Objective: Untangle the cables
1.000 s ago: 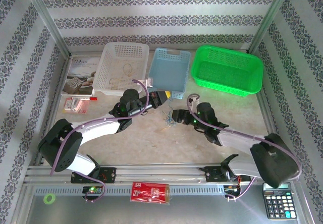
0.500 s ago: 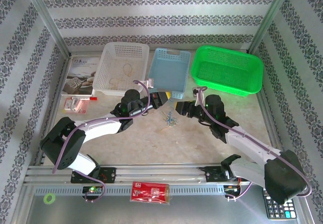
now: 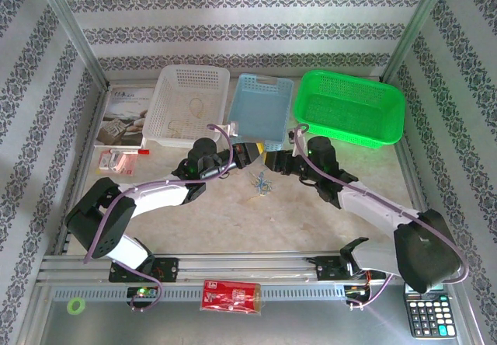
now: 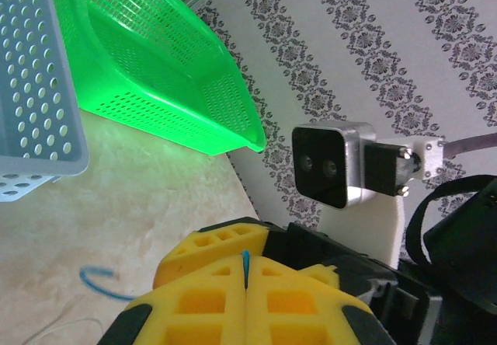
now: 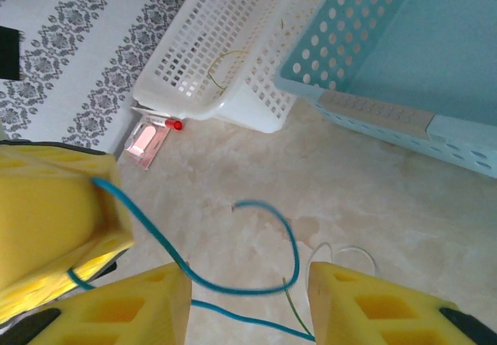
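Thin blue-green cord (image 5: 289, 236): pinched by the left gripper (image 4: 245, 283), fingers pressed together; right gripper (image 5: 248, 302), fingers spread, astride it at lower centre; strand-separation step; next likely needs closing, then gentle parting.

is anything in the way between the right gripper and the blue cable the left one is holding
Nothing visible stands in the way. In the right wrist view the blue-green cable runs from the shut left gripper in a loose curve across the open gap between the fingers of the right gripper, with bare table behind it.
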Available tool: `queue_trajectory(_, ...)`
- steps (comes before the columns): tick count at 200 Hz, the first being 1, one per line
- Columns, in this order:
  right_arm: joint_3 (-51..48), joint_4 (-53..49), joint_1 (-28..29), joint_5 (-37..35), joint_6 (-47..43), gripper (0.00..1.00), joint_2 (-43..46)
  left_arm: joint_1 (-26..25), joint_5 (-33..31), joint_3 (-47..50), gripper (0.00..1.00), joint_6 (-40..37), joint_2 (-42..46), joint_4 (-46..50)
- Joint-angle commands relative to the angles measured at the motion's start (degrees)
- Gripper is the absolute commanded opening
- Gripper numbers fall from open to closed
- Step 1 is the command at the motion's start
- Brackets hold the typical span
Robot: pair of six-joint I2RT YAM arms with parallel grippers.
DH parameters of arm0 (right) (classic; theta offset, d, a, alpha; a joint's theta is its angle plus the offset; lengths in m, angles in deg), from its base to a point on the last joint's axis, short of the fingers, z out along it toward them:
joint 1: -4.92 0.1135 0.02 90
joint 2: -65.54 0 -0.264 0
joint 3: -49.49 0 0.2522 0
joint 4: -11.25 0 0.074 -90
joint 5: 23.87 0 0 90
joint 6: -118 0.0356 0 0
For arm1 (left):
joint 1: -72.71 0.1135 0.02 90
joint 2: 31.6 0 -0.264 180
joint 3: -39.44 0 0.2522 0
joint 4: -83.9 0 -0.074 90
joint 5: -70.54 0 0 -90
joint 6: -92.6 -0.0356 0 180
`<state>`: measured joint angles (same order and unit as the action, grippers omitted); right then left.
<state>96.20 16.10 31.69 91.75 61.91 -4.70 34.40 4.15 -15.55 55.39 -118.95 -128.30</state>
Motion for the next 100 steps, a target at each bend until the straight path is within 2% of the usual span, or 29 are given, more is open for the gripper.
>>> queue_trajectory(1, 1.6, 2.4, -0.3, 0.3, -1.5, 0.41, -1.1, -0.8, 1.3, -0.7, 0.00, 0.3, -0.2, -4.3)
queue_trajectory(52, 2.5, 3.3, -0.7, 0.9, -1.6, 0.38, -3.3, -0.8, 1.7, -0.1, 0.00, 1.1, -0.3, -5.2)
queue_trajectory(84, 3.2, 3.7, -0.7, 1.3, -1.6, 0.43, -3.6, -0.8, 2.4, 0.1, 0.00, 2.2, -1.0, -6.1)
queue_trajectory(100, 3.3, 3.6, -0.7, 0.7, -1.6, 0.49, -3.3, -0.8, 2.7, 0.3, 0.00, 2.9, -1.6, -7.0)
